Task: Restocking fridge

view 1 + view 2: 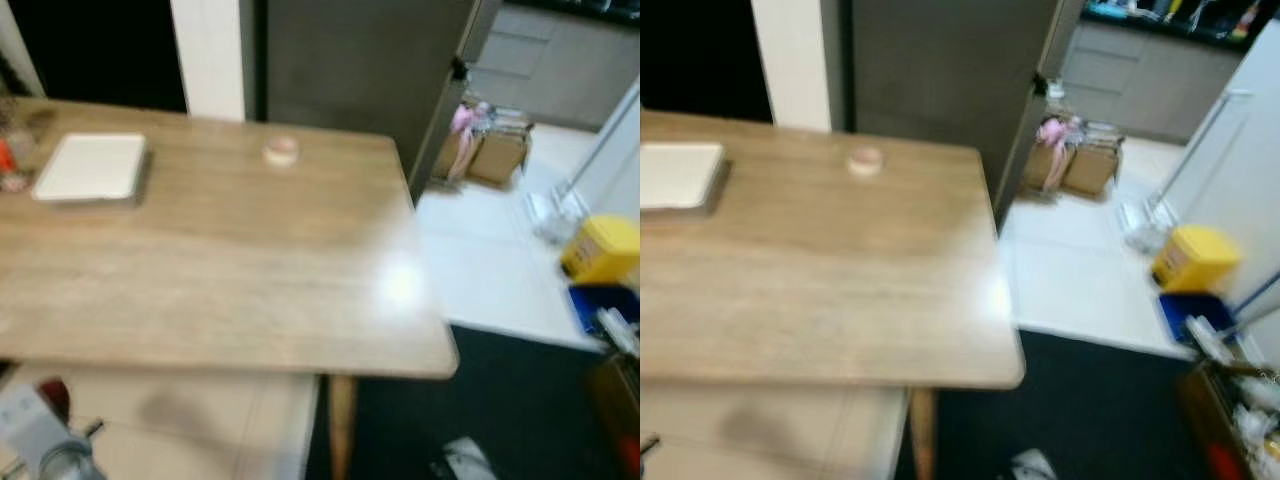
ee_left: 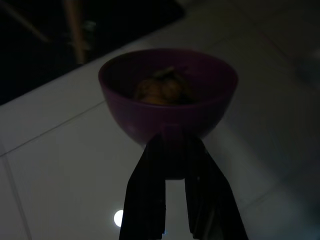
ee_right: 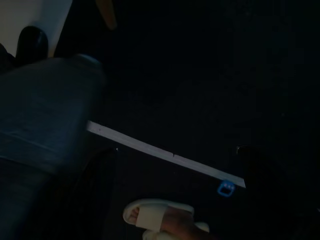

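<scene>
Head views blurred; you are facing a light wooden desk (image 1: 230, 260) with the tall grey fridge (image 1: 350, 70) standing behind its far right corner, door shut as far as the blur lets you judge.

Left tool (image 2: 172, 150): two black fingers closed together on the near-side handle of a dark purple round bowl (image 2: 167, 100), carried low over pale floor tiles. Bowl upright; inside it a brownish lump of food (image 2: 160, 89), too dark to name.

Right tool: state cannot be told. The right wrist view is very dark, showing a person's foot in a white slipper (image 3: 160, 220) and a dark trouser leg (image 3: 40, 135).

On the desk: a flat white rectangular tray (image 1: 90, 167) at the far left, a small round pale item (image 1: 281, 150) at the far edge. Cardboard boxes (image 1: 490, 150) and a yellow tub (image 1: 600, 248) on the floor to the right.

Key relation: the fridge lies ahead and right of the bowl, beyond the desk; your left arm holds the load, so the free right arm likely takes the door.
</scene>
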`<state>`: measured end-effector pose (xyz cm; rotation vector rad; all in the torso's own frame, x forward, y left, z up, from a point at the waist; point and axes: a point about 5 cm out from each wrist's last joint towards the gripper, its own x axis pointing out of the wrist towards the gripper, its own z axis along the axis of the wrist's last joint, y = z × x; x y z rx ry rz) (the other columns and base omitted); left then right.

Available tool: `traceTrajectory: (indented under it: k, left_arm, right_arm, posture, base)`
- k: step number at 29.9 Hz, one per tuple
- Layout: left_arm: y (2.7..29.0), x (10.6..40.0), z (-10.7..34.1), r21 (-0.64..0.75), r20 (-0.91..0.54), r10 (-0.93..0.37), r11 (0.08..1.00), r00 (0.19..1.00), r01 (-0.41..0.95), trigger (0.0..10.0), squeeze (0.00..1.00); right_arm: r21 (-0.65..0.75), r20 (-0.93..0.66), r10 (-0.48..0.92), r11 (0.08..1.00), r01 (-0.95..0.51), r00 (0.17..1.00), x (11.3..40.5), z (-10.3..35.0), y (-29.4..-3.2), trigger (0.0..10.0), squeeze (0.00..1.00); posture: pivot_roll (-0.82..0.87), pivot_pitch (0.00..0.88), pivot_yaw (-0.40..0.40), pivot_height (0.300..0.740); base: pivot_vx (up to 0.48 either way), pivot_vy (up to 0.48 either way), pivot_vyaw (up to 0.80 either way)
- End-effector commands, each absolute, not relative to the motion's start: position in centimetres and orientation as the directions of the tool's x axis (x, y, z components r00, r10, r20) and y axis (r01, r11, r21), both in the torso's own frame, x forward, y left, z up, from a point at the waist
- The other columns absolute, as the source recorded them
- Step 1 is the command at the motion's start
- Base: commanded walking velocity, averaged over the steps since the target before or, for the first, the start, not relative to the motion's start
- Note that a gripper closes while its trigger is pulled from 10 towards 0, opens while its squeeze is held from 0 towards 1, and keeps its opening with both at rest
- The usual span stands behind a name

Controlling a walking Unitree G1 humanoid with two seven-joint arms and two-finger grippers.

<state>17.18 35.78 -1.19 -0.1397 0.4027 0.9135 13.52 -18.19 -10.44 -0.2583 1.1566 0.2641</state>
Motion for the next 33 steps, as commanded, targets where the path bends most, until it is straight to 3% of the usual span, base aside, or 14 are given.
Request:
traceTrajectory:
  k: [1,13,28,33]
  left_arm:
    - [35.7,17.3,-1.2,0.052,-0.391,0.740,0.611,0.547,-0.790,10.0,0.00]
    - [35.3,17.7,-1.3,0.045,-0.399,0.724,0.628,0.563,-0.777,10.0,0.00]
    - [35.2,17.5,-1.4,0.046,-0.404,0.721,0.632,0.564,-0.774,10.0,0.00]
    - [35.2,17.6,-1.4,0.045,-0.404,0.719,0.633,0.566,-0.773,10.0,0.00]
  right_arm:
    - [-0.084,-0.926,0.051,0.938,-0.335,0.374,13.4,-10.5,-18.5,10.0,0.00]
    - [-0.090,-0.924,0.045,0.939,-0.331,0.380,13.8,-10.2,-19.4,10.0,0.00]
    - [-0.116,-0.934,0.000,0.946,-0.303,0.359,12.5,-9.6,-24.1,10.0,0.00]
    - [-0.115,-0.935,-0.001,0.947,-0.301,0.355,12.2,-9.6,-24.5,10.0,0.00]
  posture:
    - [0.11,0.010,-0.108,0.740]
    - [0.10,0.006,-0.108,0.740]
    - [0.10,0.015,-0.106,0.740]
    - [0.10,0.013,-0.105,0.740]
  base:
    - [0.000,-0.251,0.00]
    - [0.000,-0.282,0.00]
    - [0.000,-0.460,0.00]
    - [0.000,-0.480,0.00]
